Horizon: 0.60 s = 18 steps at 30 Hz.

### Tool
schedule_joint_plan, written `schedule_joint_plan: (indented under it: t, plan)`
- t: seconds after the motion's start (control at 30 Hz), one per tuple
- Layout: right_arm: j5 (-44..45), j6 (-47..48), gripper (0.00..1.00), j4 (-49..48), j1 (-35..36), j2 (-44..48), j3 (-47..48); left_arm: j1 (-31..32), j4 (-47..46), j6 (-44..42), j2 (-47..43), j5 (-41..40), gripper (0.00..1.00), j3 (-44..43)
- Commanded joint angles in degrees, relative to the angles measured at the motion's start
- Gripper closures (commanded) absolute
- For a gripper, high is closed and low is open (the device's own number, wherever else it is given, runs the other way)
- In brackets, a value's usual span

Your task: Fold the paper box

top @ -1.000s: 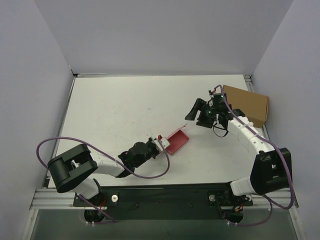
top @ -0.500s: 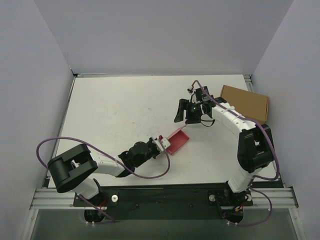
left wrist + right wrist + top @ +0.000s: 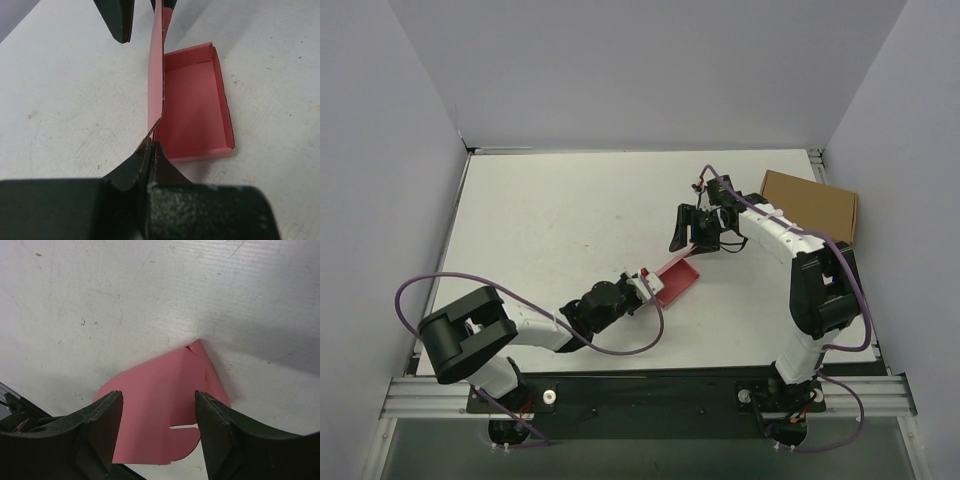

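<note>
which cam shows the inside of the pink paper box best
Left wrist: the paper box tray interior and raised flap fill the frame. Top external shows it small; right wrist shows only a pink flap.

White table [image 3: 550, 220], pale lavender walls [image 3: 650, 70]

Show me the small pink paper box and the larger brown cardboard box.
small pink paper box [image 3: 678, 282]: top external view, on its tray floor.
larger brown cardboard box [image 3: 815, 205]: top external view, on its top face.
</note>
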<state>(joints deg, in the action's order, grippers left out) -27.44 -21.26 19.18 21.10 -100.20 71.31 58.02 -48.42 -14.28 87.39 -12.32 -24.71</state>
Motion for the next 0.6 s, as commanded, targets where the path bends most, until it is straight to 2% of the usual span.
schedule_joint_plan:
  t: [0.0, 0.33, 0.37, 0.4, 0.57]
  plan:
    - [-3.0, -2.5, 0.42, 2.9, 0.8, -0.1, 0.2, -0.4, 5.5, -0.7, 2.3, -2.4, 1.0, -2.4]
    - [-3.1, -8.5, 0.44, -1.2, 1.0, 2.1, -5.6, -0.3, 8.3, 0.8, 6.6, -8.8, 1.0, -8.2]
    - [-3.1, -9.2, 0.46, -2.6, 1.0, 2.4, -6.3, -0.2, 8.5, 1.0, 6.9, -9.1, 1.0, -8.9]
    - [-3.1, -10.3, 0.52, -3.6, 1.1, 3.0, -7.1, -0.3, 8.9, 1.0, 7.2, -10.0, 1.0, -9.3]
    - [-1.5, -13.0, 0.59, -7.7, 1.8, 4.9, -11.1, -0.3, 10.1, 3.0, 8.6, -13.0, 1.0, -12.3]
